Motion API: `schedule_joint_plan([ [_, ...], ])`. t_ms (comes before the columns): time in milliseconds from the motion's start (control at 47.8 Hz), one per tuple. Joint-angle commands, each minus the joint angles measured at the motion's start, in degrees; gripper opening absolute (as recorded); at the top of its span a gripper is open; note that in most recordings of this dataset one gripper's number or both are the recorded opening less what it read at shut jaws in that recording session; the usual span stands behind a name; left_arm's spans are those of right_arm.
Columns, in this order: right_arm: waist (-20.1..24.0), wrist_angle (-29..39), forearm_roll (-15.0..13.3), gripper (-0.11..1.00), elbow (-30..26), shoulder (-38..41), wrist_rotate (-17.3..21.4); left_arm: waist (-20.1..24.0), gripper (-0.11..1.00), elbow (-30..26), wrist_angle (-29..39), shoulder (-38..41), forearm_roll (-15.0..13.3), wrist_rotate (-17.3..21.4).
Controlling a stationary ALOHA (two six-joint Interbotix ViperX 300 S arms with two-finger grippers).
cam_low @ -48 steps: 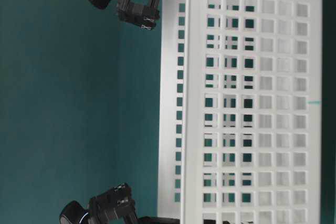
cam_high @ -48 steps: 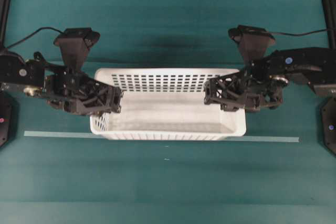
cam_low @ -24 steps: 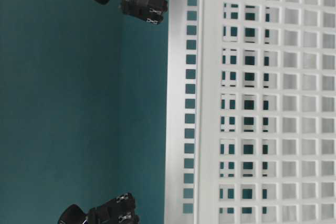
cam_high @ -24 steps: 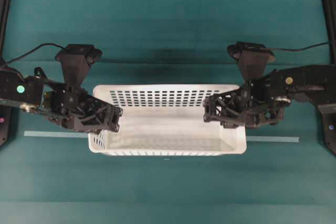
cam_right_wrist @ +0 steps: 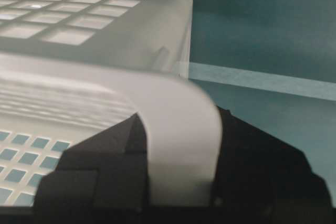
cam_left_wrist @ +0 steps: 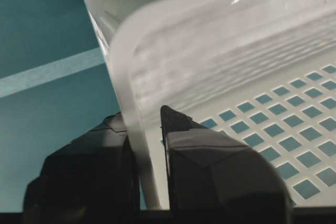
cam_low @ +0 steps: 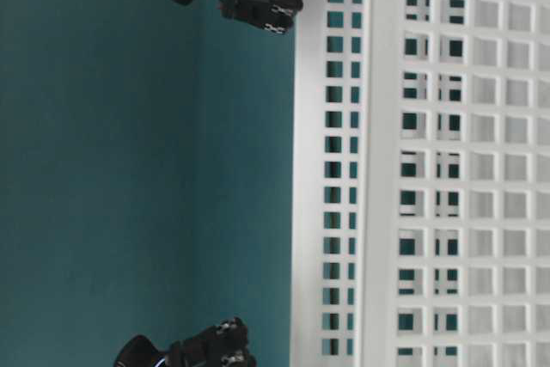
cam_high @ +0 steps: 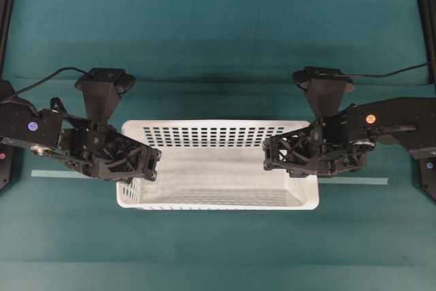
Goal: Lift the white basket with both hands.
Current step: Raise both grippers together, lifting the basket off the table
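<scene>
The white basket point(cam_high: 218, 168) rests between both hands, on the green table. My left gripper point(cam_high: 144, 163) is shut on the basket's left rim, one finger inside the wall and one outside. In the left wrist view the rim point(cam_left_wrist: 131, 108) runs between the two black fingers point(cam_left_wrist: 210, 166). My right gripper point(cam_high: 276, 156) is shut on the right rim in the same way, and the right wrist view shows the rolled rim point(cam_right_wrist: 178, 129) pinched between its fingers. In the table-level view the slotted wall point(cam_low: 447, 169) fills the right side.
A pale tape line point(cam_high: 61, 174) crosses the green table point(cam_high: 218, 46) under the basket. Black arm bases stand at the left edge point(cam_high: 5, 161) and the right edge point(cam_high: 428, 168).
The basket has moved toward the near edge in the overhead view and to the right in the table-level view, both grippers travelling with it, their grips unchanged.
</scene>
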Motion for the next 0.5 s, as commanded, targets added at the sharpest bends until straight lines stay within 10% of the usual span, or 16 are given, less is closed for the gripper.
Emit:
schedule_joint_plan([
  [0,1.3,-1.3,-0.5,0.16,-0.4,0.9,-1.2,-0.3,0.04,-0.8,-1.7,-0.7,0.8,0.4],
  [481,-0.1,-1.5,-2.2,0.16,0.3,1.1,-1.1,0.3,0.04,-1.0,-4.0,1.9,1.1,0.5],
])
